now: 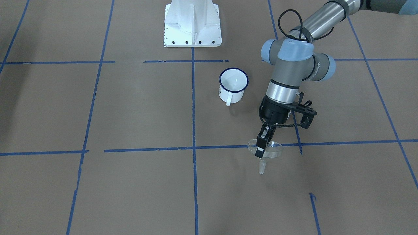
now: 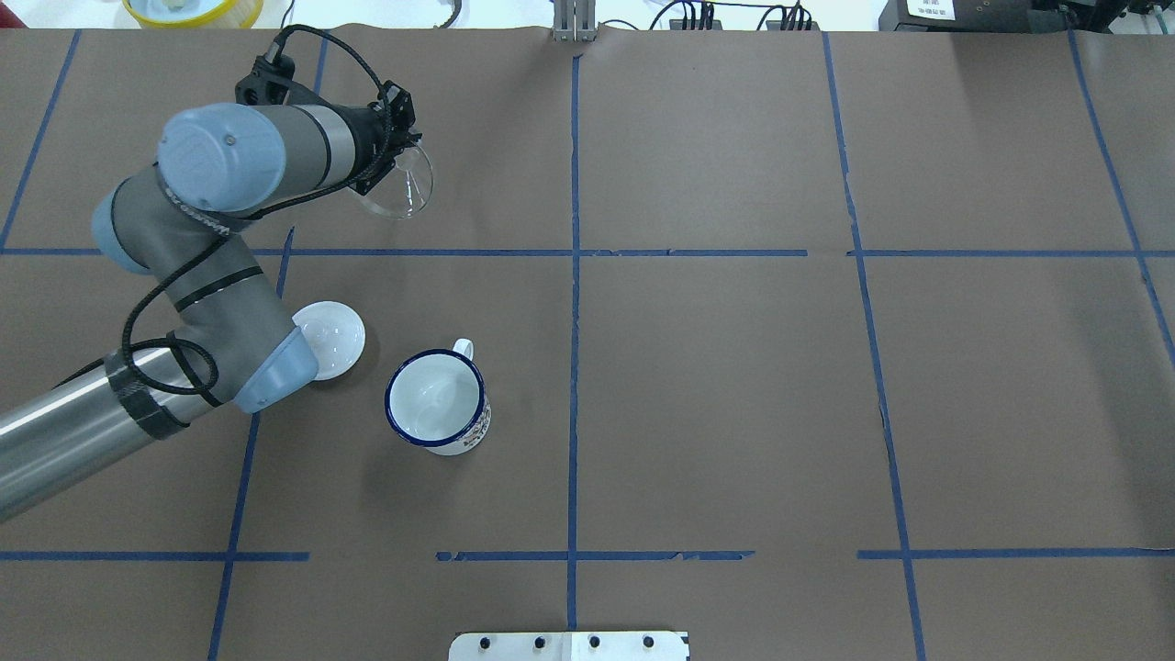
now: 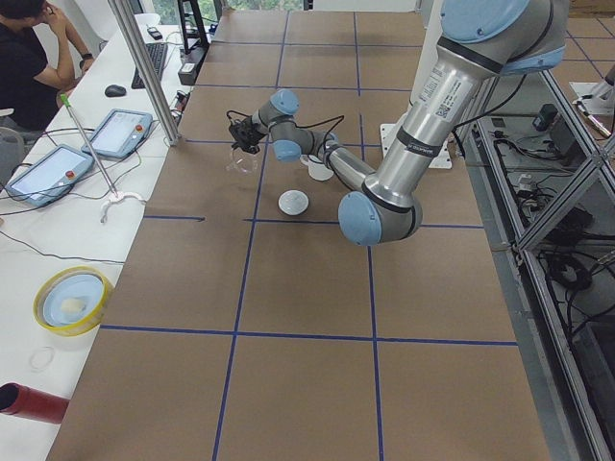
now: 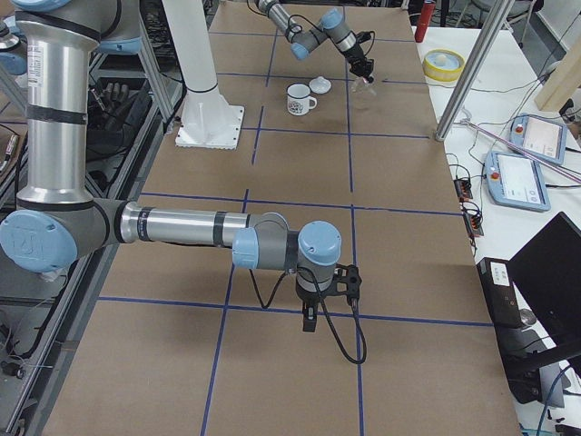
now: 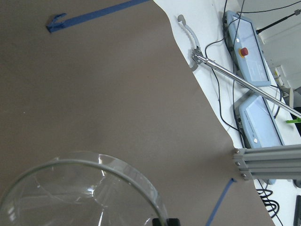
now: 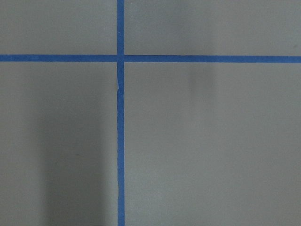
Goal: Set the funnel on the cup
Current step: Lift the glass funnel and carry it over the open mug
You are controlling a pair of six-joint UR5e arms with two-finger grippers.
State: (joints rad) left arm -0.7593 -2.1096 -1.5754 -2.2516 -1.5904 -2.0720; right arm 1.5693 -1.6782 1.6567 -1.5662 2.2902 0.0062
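Observation:
My left gripper [image 1: 263,143] is shut on the rim of the clear funnel [image 1: 266,150], spout pointing down, at the far side of the table from my base. In the overhead view the left gripper [image 2: 397,138] holds the funnel [image 2: 402,184] far beyond the cup. The funnel's rim [image 5: 117,165] fills the bottom of the left wrist view. The white mug with the blue rim [image 1: 233,84] stands upright and empty on the table [image 2: 435,399], apart from the funnel. My right gripper [image 4: 309,318] shows only in the exterior right view; I cannot tell whether it is open or shut.
A round white lid [image 2: 332,338] lies left of the mug, partly under my left arm's wrist. The white robot base [image 1: 192,23] is at the near edge. A yellow bowl [image 2: 193,9] sits off the table's far edge. A metal post [image 3: 144,67], tablets and an operator are beyond it.

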